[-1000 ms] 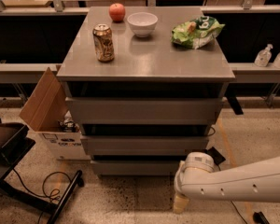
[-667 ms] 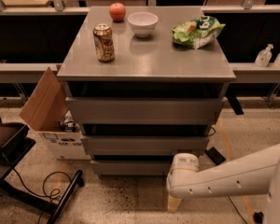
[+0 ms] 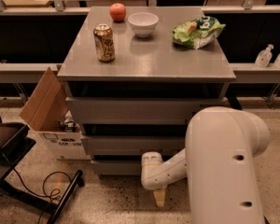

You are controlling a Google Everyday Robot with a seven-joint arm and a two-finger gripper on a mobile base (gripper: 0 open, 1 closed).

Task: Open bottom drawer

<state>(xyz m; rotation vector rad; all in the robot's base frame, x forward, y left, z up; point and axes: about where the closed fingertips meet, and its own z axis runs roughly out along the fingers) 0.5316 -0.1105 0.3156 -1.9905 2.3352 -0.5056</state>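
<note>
Arm [image 3: 224,167]: a bulky white link fills the lower right foreground and hides the right ends of the two lower drawer fronts. A slimmer wrist [image 3: 156,169] reaches left from it.
Gripper [image 3: 159,197]: a tan tip hanging straight down toward the speckled floor [image 3: 112,199], low in front of the foot of the cabinet [image 3: 79,111]. Whether it is wide or narrow cannot be told, and nothing is seen in it.
Bottom drawer [image 3: 115,167]: the lowest and slimmest grey front, with no handle. It looks fully shut, and its visible part lies left of the wrist.
Key relation: the drawer front stands just behind and slightly above the gripper, mostly to its left. Its long axis runs side to side across the view, so the pull would have to come straight out toward the camera. Contact cannot be told.
Other drawers: the middle front [image 3: 130,145] and top front [image 3: 140,110] are stacked above, both shut.
Cardboard box [image 3: 44,104]: beside the cabinet's left flank.
Worktop [image 3: 158,59]: carries a can [image 3: 104,42], an apple [image 3: 117,11], a white bowl [image 3: 143,23] and a green chip bag [image 3: 197,31], well above the gripper.
Change: a second ago the arm lay low along the right edge, with the gripper off the cabinet's right corner. Now the gripper sits further left, under the drawer front, and the big link has swung up into the foreground. The drawer is no further out.
</note>
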